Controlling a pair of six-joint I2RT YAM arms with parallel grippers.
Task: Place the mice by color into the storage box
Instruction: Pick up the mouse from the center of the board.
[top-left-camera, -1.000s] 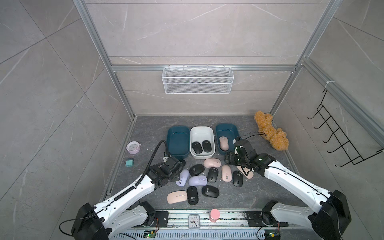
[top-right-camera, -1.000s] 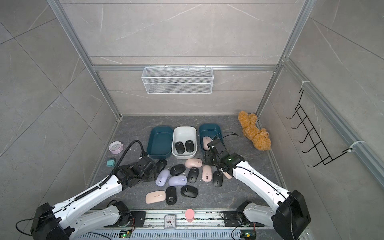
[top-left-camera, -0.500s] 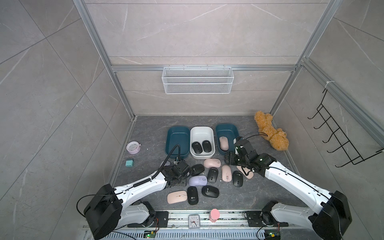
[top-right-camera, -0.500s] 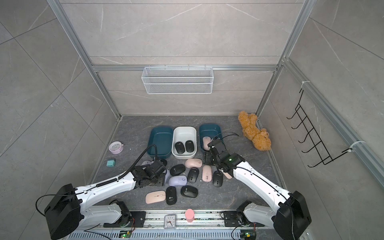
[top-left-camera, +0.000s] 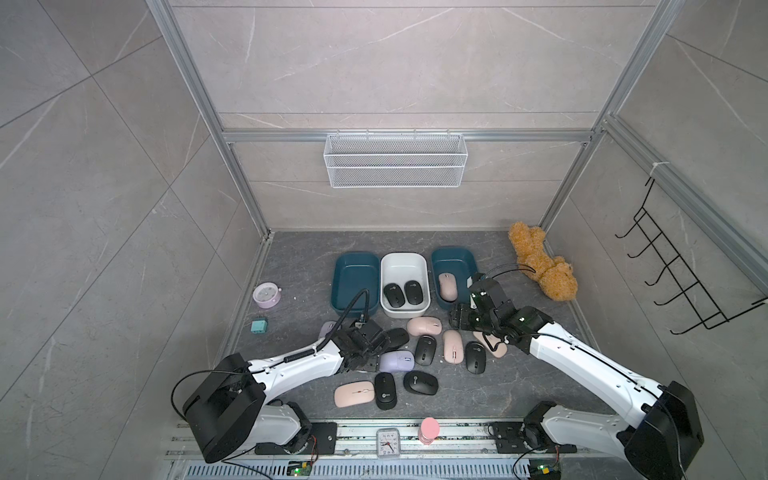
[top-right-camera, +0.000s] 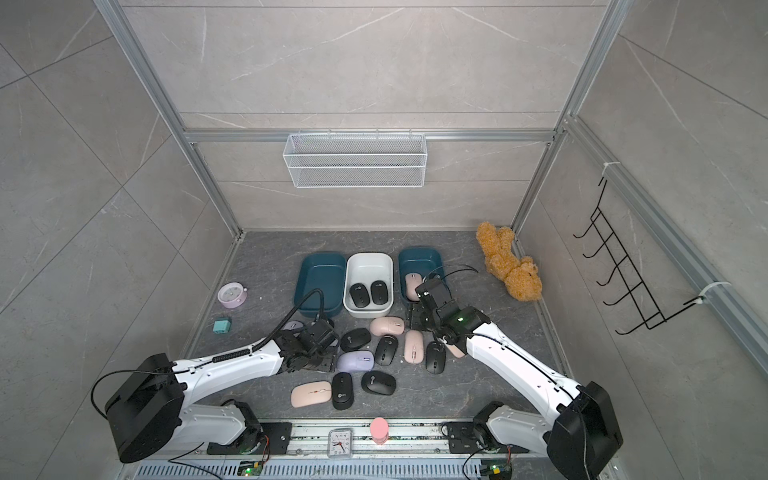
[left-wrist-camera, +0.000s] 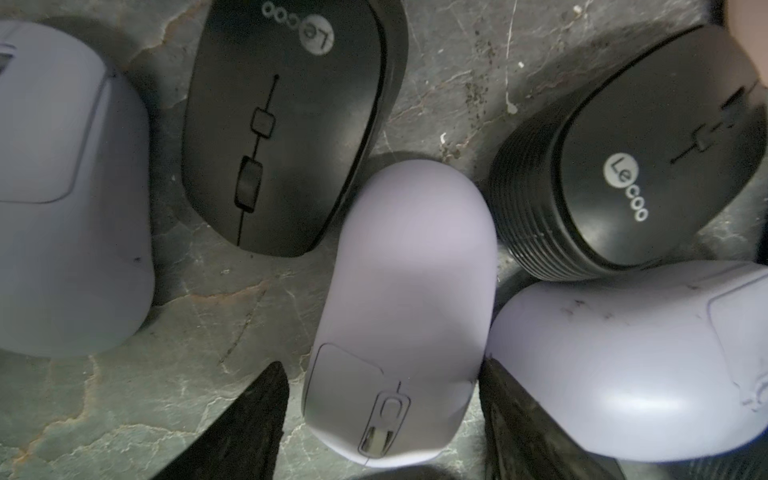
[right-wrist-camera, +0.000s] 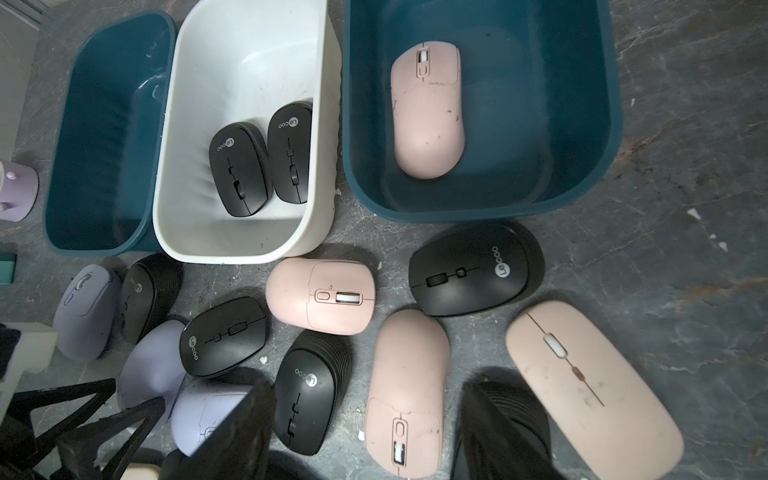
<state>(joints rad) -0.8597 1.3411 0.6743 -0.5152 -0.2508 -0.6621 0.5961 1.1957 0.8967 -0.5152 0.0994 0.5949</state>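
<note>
Dark stone worktop, tiled walls round it. 3 bins in a row twd back edge: white bin w/ 2 black mice, right teal bin w/ 1 pink mouse, left teal bin. Loose mice mid-worktop, just in front of bins. Left gripper spread, fingers either side of lilac mouse, not pinching. Right gripper spread above the loose ones, holding nothing.

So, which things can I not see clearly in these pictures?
- Both top views: the lilac mouse between the left gripper's jaws lies mostly hidden under the gripper.
- Both top views: the right arm covers part of a pink mouse.
- Left wrist view: the frame edge cuts off another lilac mouse.
</note>
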